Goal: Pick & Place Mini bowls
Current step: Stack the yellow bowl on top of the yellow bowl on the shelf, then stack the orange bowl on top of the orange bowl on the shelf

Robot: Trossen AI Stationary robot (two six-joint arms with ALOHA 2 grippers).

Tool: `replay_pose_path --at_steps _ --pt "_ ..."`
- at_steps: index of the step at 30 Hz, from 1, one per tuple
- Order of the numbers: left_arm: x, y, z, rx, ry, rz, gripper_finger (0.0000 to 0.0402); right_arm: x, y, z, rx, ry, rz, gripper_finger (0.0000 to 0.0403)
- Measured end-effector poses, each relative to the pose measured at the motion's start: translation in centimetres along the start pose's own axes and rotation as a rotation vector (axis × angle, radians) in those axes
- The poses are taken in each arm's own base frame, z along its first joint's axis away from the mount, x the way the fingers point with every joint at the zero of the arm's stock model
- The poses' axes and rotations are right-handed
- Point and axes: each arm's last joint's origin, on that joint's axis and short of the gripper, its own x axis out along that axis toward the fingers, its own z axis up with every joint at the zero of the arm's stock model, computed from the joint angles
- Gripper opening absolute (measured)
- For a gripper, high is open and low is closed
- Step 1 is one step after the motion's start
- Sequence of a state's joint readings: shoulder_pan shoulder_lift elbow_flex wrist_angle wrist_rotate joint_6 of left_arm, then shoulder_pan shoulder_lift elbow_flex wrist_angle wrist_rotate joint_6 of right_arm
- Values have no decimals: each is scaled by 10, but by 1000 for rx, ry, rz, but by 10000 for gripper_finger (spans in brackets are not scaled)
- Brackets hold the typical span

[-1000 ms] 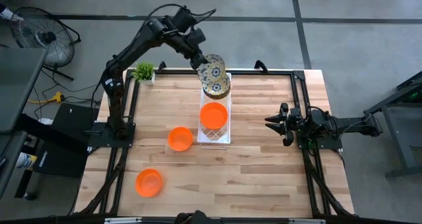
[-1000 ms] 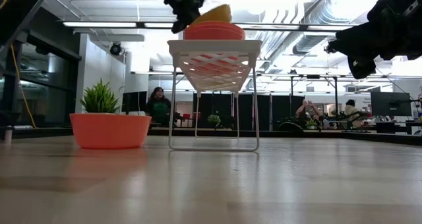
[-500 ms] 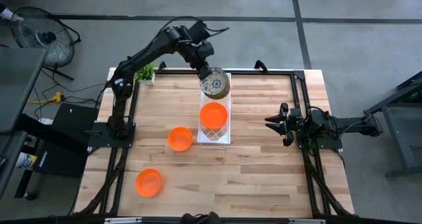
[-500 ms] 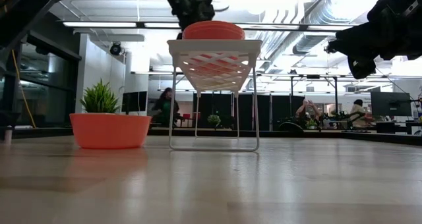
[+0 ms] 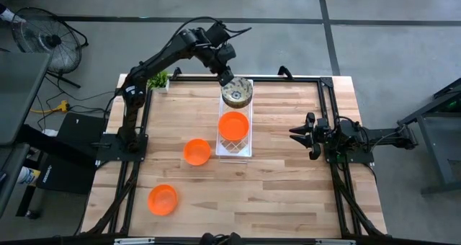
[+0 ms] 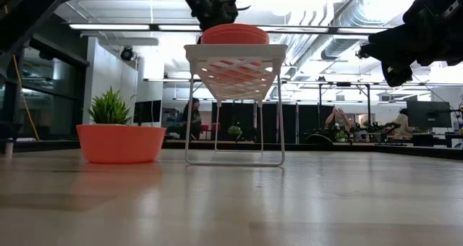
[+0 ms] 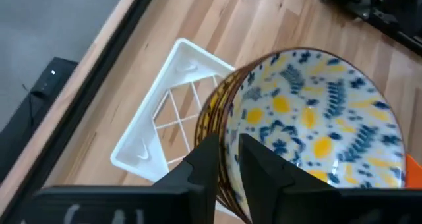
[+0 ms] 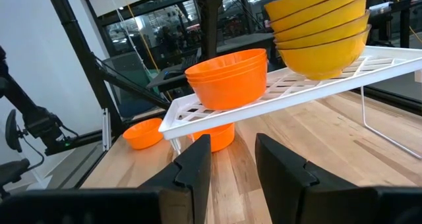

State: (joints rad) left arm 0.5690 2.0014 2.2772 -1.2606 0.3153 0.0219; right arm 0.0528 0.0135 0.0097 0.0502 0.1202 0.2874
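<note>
A cream mini bowl [image 7: 310, 115] with blue-and-yellow flowers tops a stack of like bowls [image 5: 236, 94] on the far end of a white wire rack [image 5: 235, 152]. My left gripper [image 7: 227, 148] is over that stack's far-left side [image 5: 230, 81], opening on the top bowl. Orange mini bowls [image 5: 233, 125] sit nested on the rack's middle. One orange bowl [image 5: 196, 151] rests on the table left of the rack, another [image 5: 163, 199] nearer the near-left corner. My right gripper [image 5: 294, 135] waits open at the table's right, pointing at the rack. My left gripper is letting go of the top floral bowl's rim [image 7: 227, 122], on the far-left side. One finger [image 7: 264, 168] is inside the bowl and the other [image 7: 201, 165] outside, coming slanting down from the far-left. The bowl sits level, nested on the stack below.
A small green potted plant [image 5: 158, 78] stands at the far-left corner, close to the left arm. Black frame rails [image 5: 328, 115] run along the table's sides. Bare wood [image 5: 281, 191] lies near and right of the rack. People sit in the room behind [image 6: 192, 116].
My left gripper has come down toward the rack's far end, carrying the floral bowl. The bowl was tilted up above the stack a second ago; it now lies level, nested on top. The gripper is now letting go of it.
</note>
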Motion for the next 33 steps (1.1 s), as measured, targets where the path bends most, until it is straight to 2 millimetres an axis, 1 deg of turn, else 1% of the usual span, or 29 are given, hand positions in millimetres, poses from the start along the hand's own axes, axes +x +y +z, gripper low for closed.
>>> replay_pose_path --at_steps 9,18,26,31,33 --pt "0 0 4 15 -37 6 87 0 0 0 0 0 0 107" --pt "-2 0 3 94 -38 14 92 0 0 0 0 0 0 107" --pt "-23 -8 0 172 -65 72 92 0 0 0 0 0 -1 107" --pt "-51 -17 -10 244 -56 96 92 0 0 0 0 1 0 107" --pt "-61 -20 -18 275 -13 93 92 0 0 0 0 0 -1 107"
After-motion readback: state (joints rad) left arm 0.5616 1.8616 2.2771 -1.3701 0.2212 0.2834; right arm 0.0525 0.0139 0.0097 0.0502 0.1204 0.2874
